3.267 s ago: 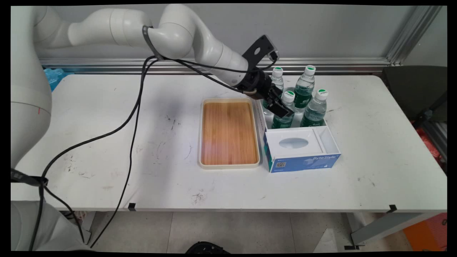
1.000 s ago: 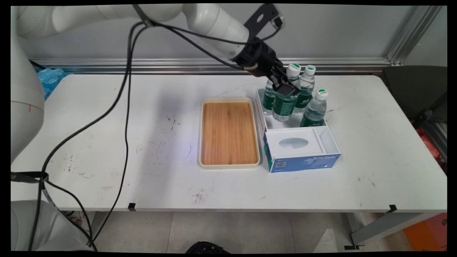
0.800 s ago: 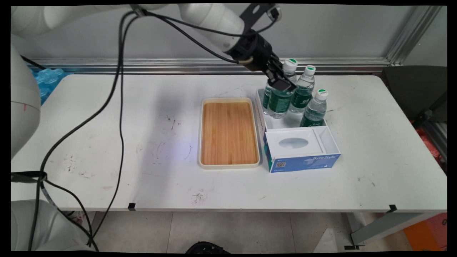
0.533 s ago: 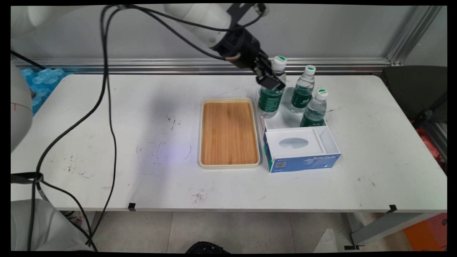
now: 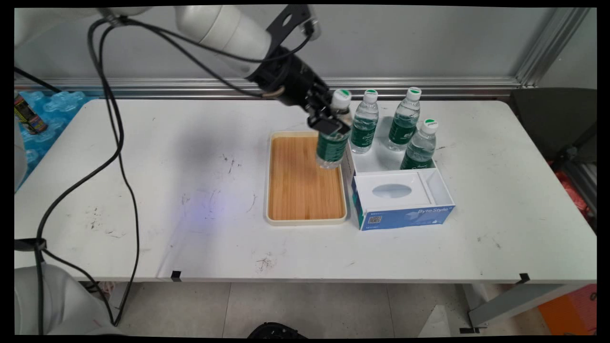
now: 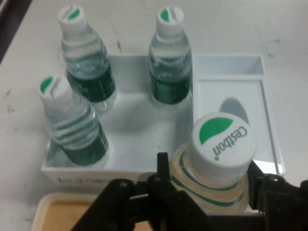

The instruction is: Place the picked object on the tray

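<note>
Lifted out of the white box since the earlier frames, the held bottle hung upright over the wooden tray, near its 1 o'clock corner. The pincer was clamped on its shoulder, apparently just below the cap. Three bottles remained in the box's open compartment, at 3 o'clock of the held one.

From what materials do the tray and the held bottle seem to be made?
Tray: probably a bamboo or wood base, by its striped brown grain, with a smooth cream rim, perhaps plastic. Held bottle: clear ribbed plastic with a green label and a white cap; the gripper clamps it.
</note>
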